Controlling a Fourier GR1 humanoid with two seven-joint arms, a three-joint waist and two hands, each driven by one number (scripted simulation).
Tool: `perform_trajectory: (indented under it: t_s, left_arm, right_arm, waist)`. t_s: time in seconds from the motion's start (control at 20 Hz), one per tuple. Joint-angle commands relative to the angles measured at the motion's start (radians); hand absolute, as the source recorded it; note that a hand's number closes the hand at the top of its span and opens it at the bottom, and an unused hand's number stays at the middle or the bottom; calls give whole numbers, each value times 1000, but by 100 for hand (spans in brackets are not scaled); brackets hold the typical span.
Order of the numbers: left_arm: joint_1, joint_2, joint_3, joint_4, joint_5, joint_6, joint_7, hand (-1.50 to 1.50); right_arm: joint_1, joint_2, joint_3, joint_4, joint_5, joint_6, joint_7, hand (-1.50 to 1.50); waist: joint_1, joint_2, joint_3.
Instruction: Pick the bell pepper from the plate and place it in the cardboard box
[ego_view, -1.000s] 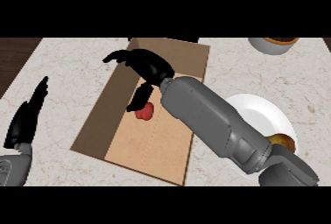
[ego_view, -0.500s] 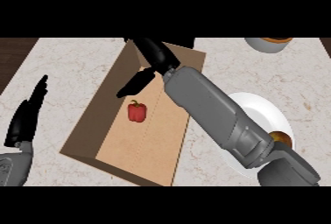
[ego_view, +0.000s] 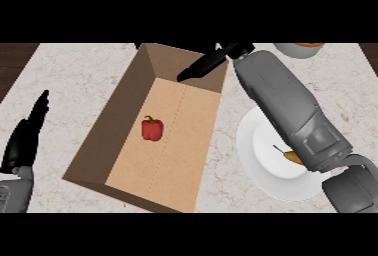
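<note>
A: Well, bell pepper (ego_view: 152, 129) lies on the cardboard box (ego_view: 125, 107) floor, off the plate (ego_view: 253, 151).
B: Right hand (ego_view: 207, 65) fingers straight, empty, above far rim. Left hand (ego_view: 26, 135) resting open. Placement looks done; next, pull clear.

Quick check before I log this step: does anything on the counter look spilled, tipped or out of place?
Nothing stands out. The red bell pepper lies on the floor of the open brown cardboard box, which sits flat. The white round plate beside it looks intact. The right hand is open above the box's far end; the left hand rests at the left edge.
</note>
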Motion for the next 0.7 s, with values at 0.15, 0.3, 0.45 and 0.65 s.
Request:
perform_trajectory:
  t_s: [0.15,0.3,0.45,0.65]
  left_arm:
    - [55,1,13,-15,11,-15,-44,0]
    - [24,-26,-13,-26,-6,0,-10,0]
    - [2,6,19,15,17,-28,-27,0]
    - [-6,-8,5,4,-4,-9,-25,0]
  right_arm:
    - [9,-145,-67,146,9,138,-91,-150]
    - [18,-241,-71,191,28,212,-177,-150]
    - [23,-323,-74,221,40,311,-206,-150]
    - [23,-373,-25,246,108,377,-265,-150]
  waist:
    - [4,0,0]
    - [16,9,1]
    - [17,12,1]
    - [31,18,2]
